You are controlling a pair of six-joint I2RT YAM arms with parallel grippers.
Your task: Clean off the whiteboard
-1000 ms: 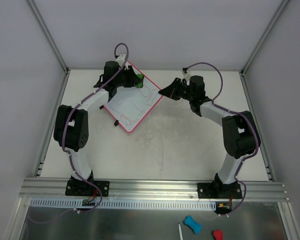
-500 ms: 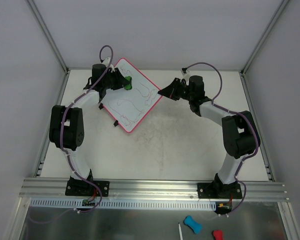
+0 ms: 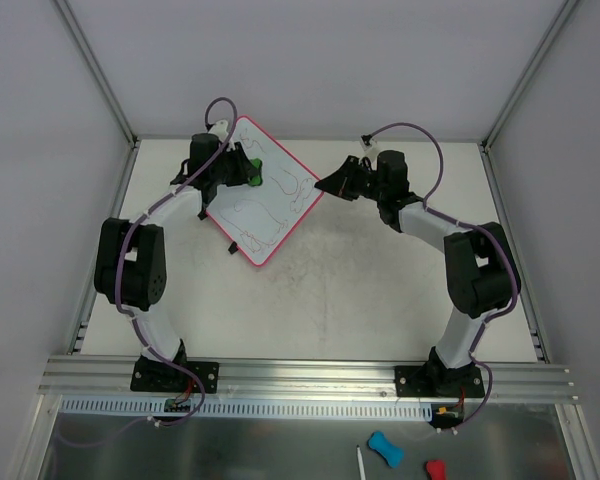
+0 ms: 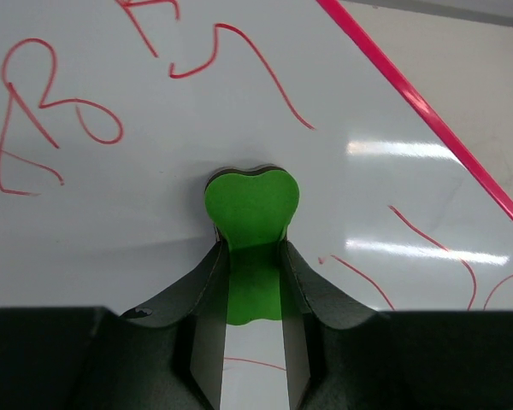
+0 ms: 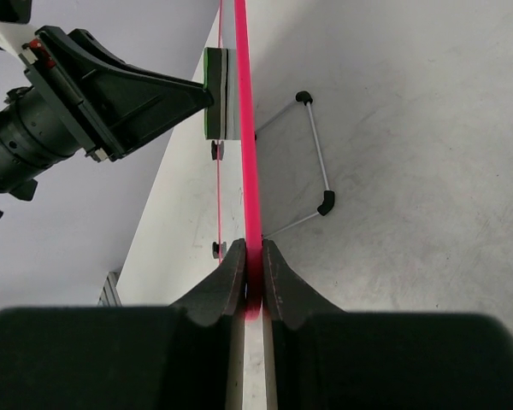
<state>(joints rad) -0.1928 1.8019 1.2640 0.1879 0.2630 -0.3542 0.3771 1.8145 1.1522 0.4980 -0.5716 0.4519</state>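
The whiteboard [image 3: 270, 205] is a white square with a pink-red rim, lying as a diamond at the back of the table, with red scribbles on it. My left gripper [image 3: 248, 170] is shut on a green eraser [image 3: 254, 172] pressed on the board's upper left part; the left wrist view shows the eraser [image 4: 251, 205] between my jaws on the white surface [image 4: 111, 213]. My right gripper [image 3: 328, 186] is shut on the board's right corner; the right wrist view shows the pink rim [image 5: 244, 128] edge-on between my jaws, with the eraser [image 5: 215, 94] beyond.
A wire stand [image 5: 312, 158] props the board from behind. Grey walls and metal frame posts [image 3: 98, 75] close in the table. A blue object [image 3: 385, 448], a red one [image 3: 435, 470] and a white stick [image 3: 361, 465] lie below the front rail.
My left gripper has slid the eraser leftward across the board's upper part, from near the top right edge to the upper left. The right arm has not moved.
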